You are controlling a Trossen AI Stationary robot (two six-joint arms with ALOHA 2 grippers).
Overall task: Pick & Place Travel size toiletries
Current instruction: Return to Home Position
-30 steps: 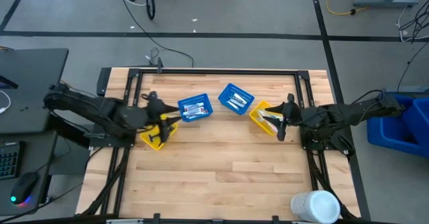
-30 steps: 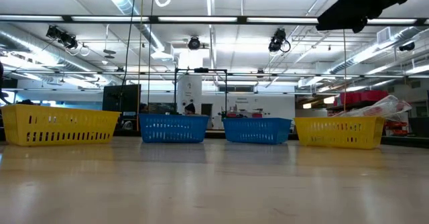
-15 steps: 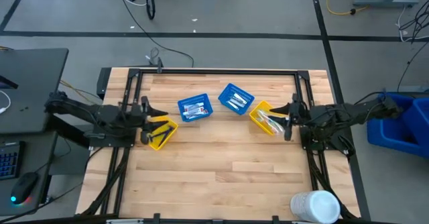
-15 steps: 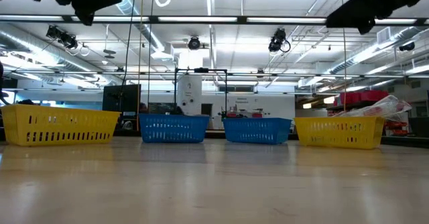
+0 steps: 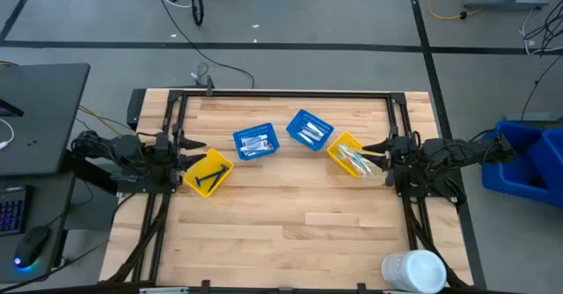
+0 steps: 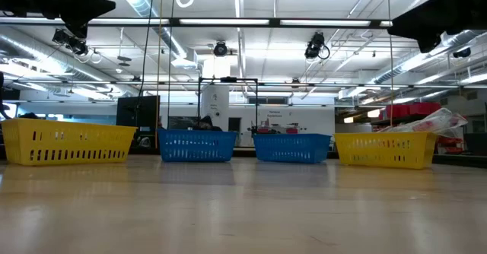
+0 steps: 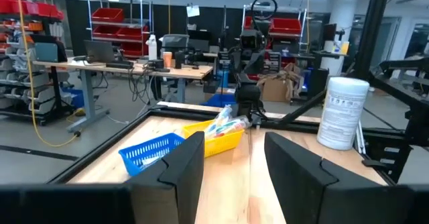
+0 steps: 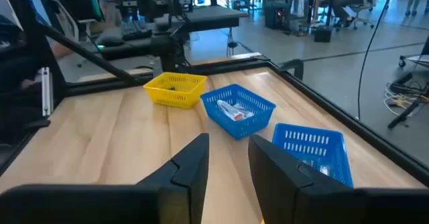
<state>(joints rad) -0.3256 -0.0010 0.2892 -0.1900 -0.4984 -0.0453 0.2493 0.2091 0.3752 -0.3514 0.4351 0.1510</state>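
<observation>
A light wooden table (image 5: pixel 290 224) carries 4 small plastic mesh baskets in a loose row across its back half. The travel size toiletries (image 5: pixel 308 134) all lie inside them, and none is on the bare wood.

The left yellow mesh basket (image 5: pixel 195 185) holds two dark razors lying at an angle to each other. The left blue mesh basket (image 5: pixel 267 132) holds a small white tube with red and blue marks (image 8: pixel 234 111). The right blue mesh basket (image 5: pixel 297 118) holds several slim white pieces lying side by side. The right yellow mesh basket (image 5: pixel 336 153) holds pale toothbrushes in clear wrapping (image 5: pixel 359 160). In the low view that wrapping rises above the basket's rim.

The left gripper (image 5: pixel 180 150) hangs at the table's left edge, just beside the left yellow basket and apart from it. Its 2 dark fingers (image 7: pixel 188 163) stand spread, with nothing between them. The right gripper (image 5: pixel 383 155) hangs at the table's right edge, just beside the right yellow basket. Its fingers (image 8: pixel 194 160) are likewise spread and empty. In the low view both arms show only as dark shapes high above the tabletop.

A large white cylinder (image 5: pixel 413 271) stands at the table's front right corner, well apart from the baskets.
</observation>
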